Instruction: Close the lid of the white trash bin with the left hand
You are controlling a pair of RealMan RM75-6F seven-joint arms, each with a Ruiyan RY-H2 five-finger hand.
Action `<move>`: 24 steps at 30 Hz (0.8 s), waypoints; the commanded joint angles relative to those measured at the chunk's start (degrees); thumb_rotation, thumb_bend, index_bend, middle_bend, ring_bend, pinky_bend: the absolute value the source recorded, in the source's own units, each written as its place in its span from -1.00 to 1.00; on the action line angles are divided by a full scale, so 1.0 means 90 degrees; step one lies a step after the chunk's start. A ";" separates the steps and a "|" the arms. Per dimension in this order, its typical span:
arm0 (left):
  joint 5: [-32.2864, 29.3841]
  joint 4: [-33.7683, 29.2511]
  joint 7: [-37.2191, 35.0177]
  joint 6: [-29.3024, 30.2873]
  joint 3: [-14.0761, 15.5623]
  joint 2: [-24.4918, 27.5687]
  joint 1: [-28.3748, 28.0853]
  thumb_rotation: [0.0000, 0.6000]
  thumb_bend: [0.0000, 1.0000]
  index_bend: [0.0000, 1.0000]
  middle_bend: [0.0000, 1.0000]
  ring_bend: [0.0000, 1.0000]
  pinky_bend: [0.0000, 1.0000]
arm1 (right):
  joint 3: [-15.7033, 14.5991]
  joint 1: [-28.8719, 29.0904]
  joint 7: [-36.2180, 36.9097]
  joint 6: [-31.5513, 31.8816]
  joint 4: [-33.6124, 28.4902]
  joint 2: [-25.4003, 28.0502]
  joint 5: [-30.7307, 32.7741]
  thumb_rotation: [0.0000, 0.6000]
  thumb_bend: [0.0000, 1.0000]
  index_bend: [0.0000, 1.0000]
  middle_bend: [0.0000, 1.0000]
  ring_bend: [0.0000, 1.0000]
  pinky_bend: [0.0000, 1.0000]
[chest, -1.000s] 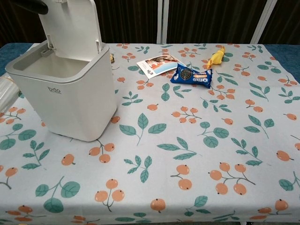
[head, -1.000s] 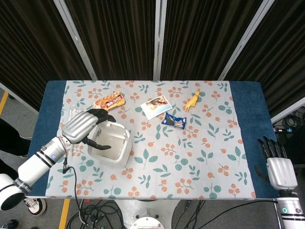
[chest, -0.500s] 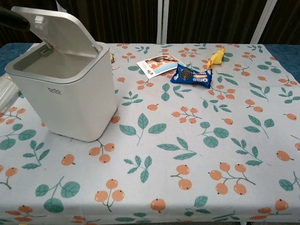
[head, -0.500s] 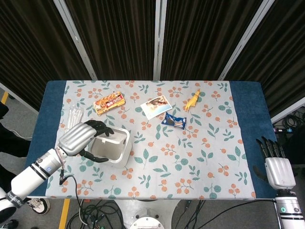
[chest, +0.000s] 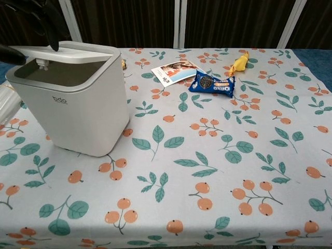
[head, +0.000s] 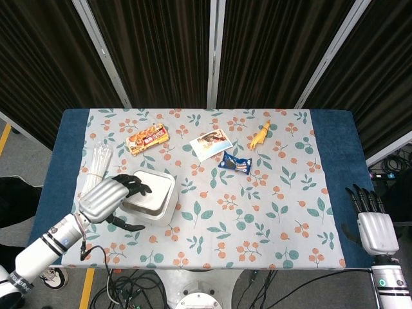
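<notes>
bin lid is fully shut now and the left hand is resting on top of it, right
Not quite. The lid is not fully shut: the chest view shows a gap between it and the bin rim. The left hand is on top of it.

Before me a bench (head: 331, 138) with blue edges under a floral cloth (head: 283, 212). Dark curtains (head: 161, 51) behind, split by pale slanted posts (head: 215, 51). Grey floor (head: 19, 151), cables (head: 129, 283) below.
</notes>
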 commanded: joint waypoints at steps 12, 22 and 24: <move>0.0152 0.0211 0.0156 0.0180 0.0216 -0.0306 0.0126 0.09 -0.83 -0.46 -0.30 -0.61 -0.52 | -0.0004 0.0011 -0.0026 -0.0025 -0.0015 -0.0009 0.0014 1.00 -0.55 -1.00 -1.00 -1.00 -1.00; 0.0185 0.0422 0.0269 0.0140 0.0377 -0.0655 0.0138 0.08 -0.82 -0.46 -0.32 -0.64 -0.53 | -0.0004 0.0010 0.0025 -0.0019 0.0030 -0.0033 0.0013 1.00 -0.55 -1.00 -1.00 -1.00 -1.00; 0.0192 0.0460 0.0293 0.0118 0.0410 -0.0706 0.0135 0.07 -0.82 -0.46 -0.32 -0.66 -0.53 | -0.0006 0.0010 0.0034 -0.0026 0.0040 -0.0036 0.0018 1.00 -0.55 -1.00 -1.00 -1.00 -1.00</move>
